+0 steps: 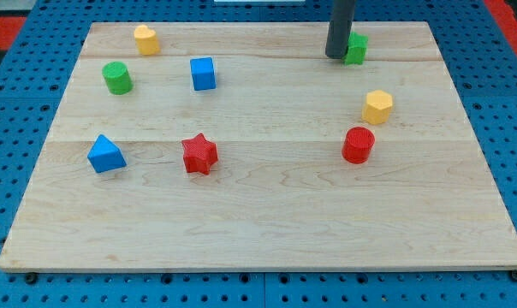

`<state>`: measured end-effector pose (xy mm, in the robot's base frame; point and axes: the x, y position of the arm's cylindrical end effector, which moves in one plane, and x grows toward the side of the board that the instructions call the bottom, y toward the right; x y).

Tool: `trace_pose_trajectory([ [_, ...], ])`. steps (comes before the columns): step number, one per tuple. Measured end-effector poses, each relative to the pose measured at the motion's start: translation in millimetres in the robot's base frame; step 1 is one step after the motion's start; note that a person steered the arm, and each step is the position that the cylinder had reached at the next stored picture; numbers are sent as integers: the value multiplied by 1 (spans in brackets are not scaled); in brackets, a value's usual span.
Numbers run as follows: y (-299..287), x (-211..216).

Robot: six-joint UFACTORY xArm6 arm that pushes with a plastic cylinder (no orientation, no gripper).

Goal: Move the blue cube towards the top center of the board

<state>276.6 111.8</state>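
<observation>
The blue cube (203, 74) sits on the wooden board (258, 214) in the upper left part. My tip (336, 56) is near the view's top right of centre, far to the right of the blue cube. It stands right beside a green block (357, 49), at that block's left side, and partly hides it.
A yellow block (145, 39) lies at the top left, a green cylinder (116, 78) left of the blue cube. A blue triangular block (105, 154) and a red star (199, 154) lie lower left. A yellow hexagonal block (377, 107) and a red cylinder (358, 145) lie at right.
</observation>
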Motion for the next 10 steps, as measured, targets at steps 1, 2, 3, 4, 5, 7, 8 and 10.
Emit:
trace_pose_trajectory([
  [1, -55, 58],
  [2, -142, 97],
  [3, -201, 84],
  [4, -220, 64],
  [5, -223, 44],
  [7, -191, 29],
  [8, -175, 22],
  [10, -138, 9],
])
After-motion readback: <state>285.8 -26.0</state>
